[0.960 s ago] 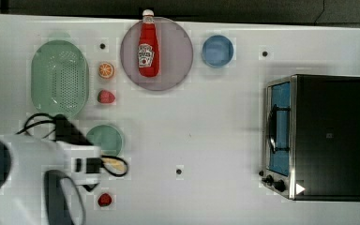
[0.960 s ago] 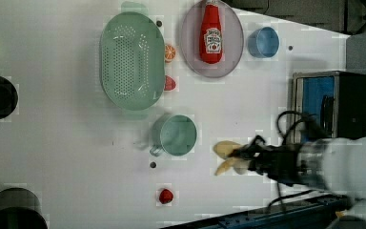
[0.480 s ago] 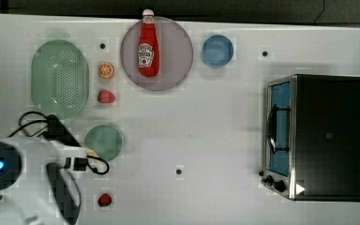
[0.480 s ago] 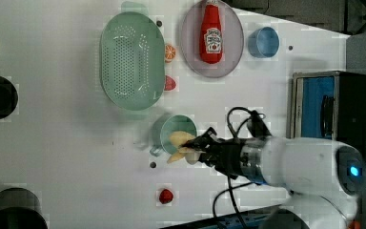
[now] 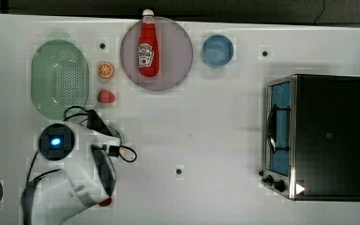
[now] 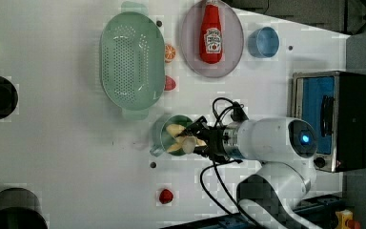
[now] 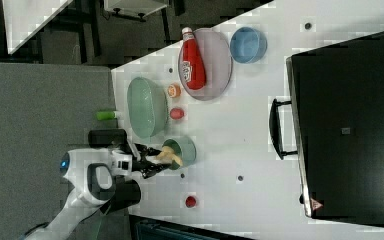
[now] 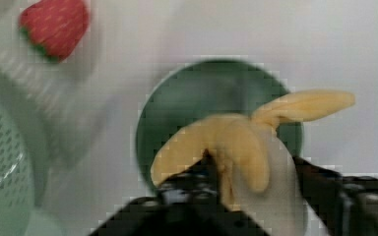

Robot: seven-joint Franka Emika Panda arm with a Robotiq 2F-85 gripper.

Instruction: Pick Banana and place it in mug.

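Note:
The banana (image 8: 226, 142), pale cream-yellow and partly peeled, sits between the two black fingers of my gripper (image 8: 253, 169), which is opening. It hangs right over the mouth of the round pale-green mug (image 8: 202, 98). In the left view the banana (image 6: 175, 132) shows inside the mug's (image 6: 161, 138) rim circle, with the gripper (image 6: 191, 140) reaching in from the left view's right. The right view shows the banana (image 7: 169, 154) at the mug's (image 7: 187, 150) edge, next to the gripper (image 7: 159, 161). From the top view the white arm covers most of the mug (image 5: 116, 133).
A green colander (image 5: 58, 77) lies close beside the mug. An orange slice (image 5: 106, 70) and a strawberry (image 5: 106, 96) lie between the colander and the plate (image 5: 173, 65) holding a ketchup bottle (image 5: 148, 47). A blue cup (image 5: 217, 50), a toaster oven (image 5: 318, 136) and a red berry (image 6: 166, 195) also stand on the table.
The arm has lowered the banana to directly over the mug's mouth. Nothing else has moved.

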